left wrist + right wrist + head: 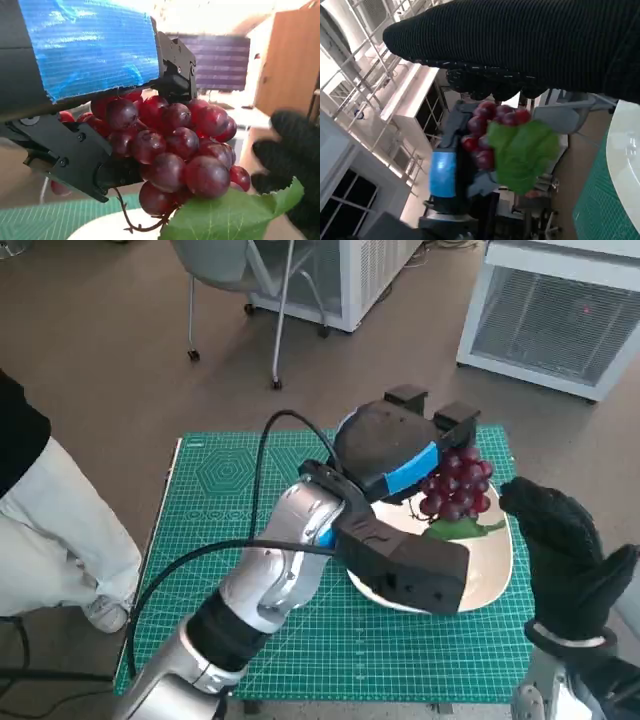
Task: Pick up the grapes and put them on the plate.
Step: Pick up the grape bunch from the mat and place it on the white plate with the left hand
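Observation:
My left hand (pixel 395 455) holds a bunch of dark red grapes (pixel 458 485) with a green leaf (pixel 455 528), hanging high above the white plate (pixel 490 575) on the green mat. In the left wrist view the grapes (pixel 175 150) sit between the black fingers (pixel 75 155), the leaf (pixel 235 215) below them and the plate's rim (pixel 110 227) underneath. My gloved right hand (pixel 570 555) is raised beside the plate's right edge, holding nothing, its fingers partly apart. The right wrist view shows the grapes (pixel 487 130), the leaf (pixel 522 155), the left hand (pixel 445 175) and the plate's rim (pixel 625 150).
The green cutting mat (pixel 230 500) covers the small table. A person's pale trouser leg and shoe (pixel 60 550) are at the left. A chair (pixel 240 280) and white appliances (pixel 560 310) stand on the floor beyond the table.

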